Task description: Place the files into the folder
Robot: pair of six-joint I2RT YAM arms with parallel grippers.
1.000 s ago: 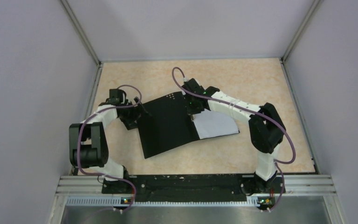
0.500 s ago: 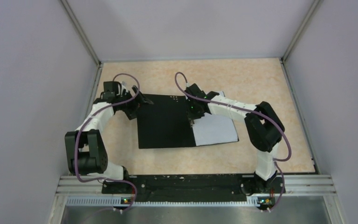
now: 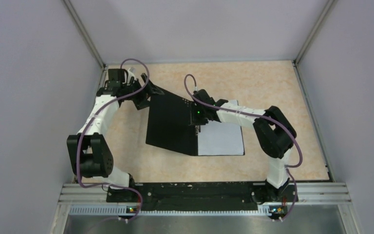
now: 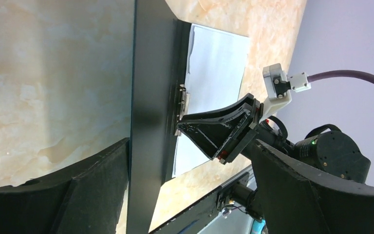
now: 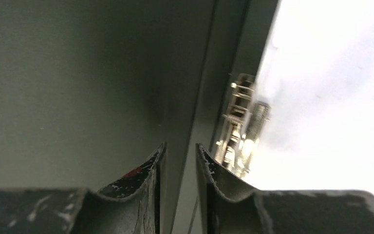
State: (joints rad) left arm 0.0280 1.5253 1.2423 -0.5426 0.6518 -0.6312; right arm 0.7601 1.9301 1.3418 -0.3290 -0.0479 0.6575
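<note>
Open on the table (image 3: 272, 83) with its left cover raised, the folder (image 3: 170, 124) shows its black inside upward. The files (image 3: 221, 139) lie flat just right of the spine, beside the metal clip (image 5: 241, 126). The right gripper (image 3: 198, 127) is low over the spine near that clip, jaws parted by a narrow gap, nothing between them. The left gripper (image 3: 146, 97) sits at the folder's far left corner, jaws spread wide, gripping nothing.

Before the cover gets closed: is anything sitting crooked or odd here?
Yes: the folder lies open on the table with its black cover tilted up off the tabletop, while the files beside it sit nearly square.
</note>
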